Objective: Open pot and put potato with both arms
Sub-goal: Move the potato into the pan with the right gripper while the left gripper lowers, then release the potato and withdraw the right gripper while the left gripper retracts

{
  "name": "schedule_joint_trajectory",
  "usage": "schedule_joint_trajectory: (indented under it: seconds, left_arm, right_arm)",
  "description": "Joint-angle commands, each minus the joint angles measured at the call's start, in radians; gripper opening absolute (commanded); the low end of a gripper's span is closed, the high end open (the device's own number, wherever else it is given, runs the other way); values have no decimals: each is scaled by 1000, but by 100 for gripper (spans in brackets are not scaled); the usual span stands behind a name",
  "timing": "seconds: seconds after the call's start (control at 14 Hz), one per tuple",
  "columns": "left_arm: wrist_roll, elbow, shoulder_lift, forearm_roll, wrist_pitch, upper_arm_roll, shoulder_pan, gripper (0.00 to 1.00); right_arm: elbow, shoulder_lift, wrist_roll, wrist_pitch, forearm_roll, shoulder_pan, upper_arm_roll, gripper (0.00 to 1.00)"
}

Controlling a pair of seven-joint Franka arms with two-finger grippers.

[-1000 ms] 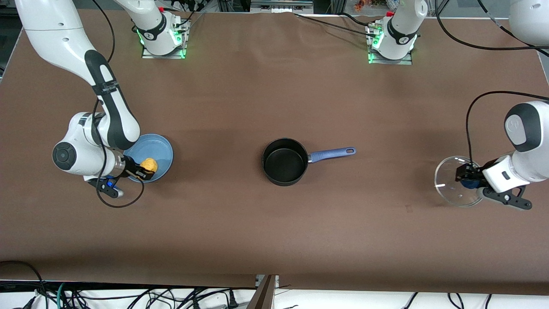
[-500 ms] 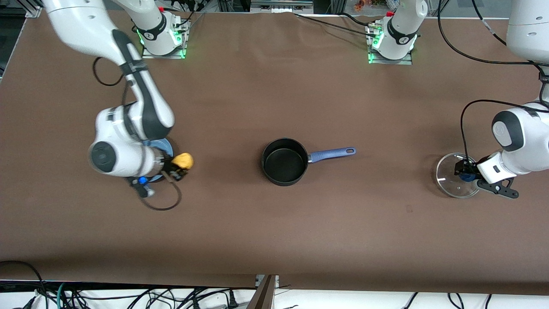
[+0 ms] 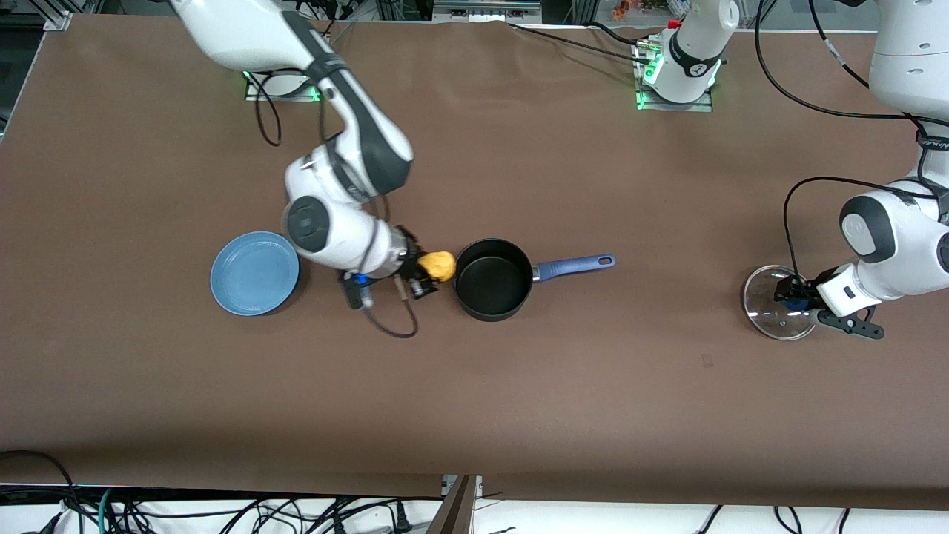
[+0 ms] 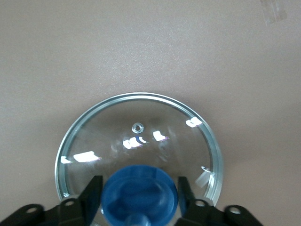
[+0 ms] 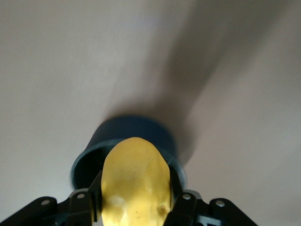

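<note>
Yellow-orange and smooth, the potato (image 3: 437,265) sits clamped between the black fingers of the right gripper (image 3: 426,276), which is closed on it from both sides; the right wrist view shows the potato (image 5: 135,182) filling the gap between the two fingers (image 5: 83,207). The right gripper holds it in the air just beside the rim of the pot (image 3: 493,279), at the side of the pot toward the right arm's end of the table. The pot stands open near the middle of the table (image 3: 474,415), its black inside bare, with its long blue handle (image 3: 574,265) pointing toward the left arm's end. A flat light-blue plate (image 3: 254,273) lies on the table farther toward the right arm's end than the right gripper.

The left gripper (image 3: 792,295) is low at the left arm's end of the table, well apart from the pot. Its fingers are closed against the blue knob (image 4: 139,192) of the glass lid (image 4: 141,136), one finger (image 4: 91,193) on each side. Whether the lid (image 3: 775,304) rests on the table or is just above it cannot be told.
</note>
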Motion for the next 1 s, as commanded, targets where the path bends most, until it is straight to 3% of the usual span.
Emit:
schedule_joint_trajectory:
  seconds: [0.0,0.14,0.29,0.43,0.5,0.71,0.93]
  left_arm:
    - [0,33,-51,-28,-70,0,2,100]
    - [-101,77,-140,-16,-226,-5,-11,100]
    - [-236,105,-249,19,-389,-13,-32,100]
    - [-378,116,-361,140,-529,-37,-69,100]
    - [-438,140,-396,147,-601,-59,-66,100]
    - [-447,348,-410,148,-840,-63,-75,100]
    - [-454,361,-459,134,-890,-65,-77,100]
  right_arm:
    - [55,77,134,132,13,69,-7,75]
    - [53,87,140,151,7,82,-8,99]
    - [55,76,137,140,-6,97,-13,99]
    - [53,51,123,87,-7,86,-31,99]
    - [55,22,90,18,-12,74,-71,99]
    - [47,-77,-184,-235,-18,45,-160,100]
    - [-2,-198,-417,-441,-12,45,-289,100]
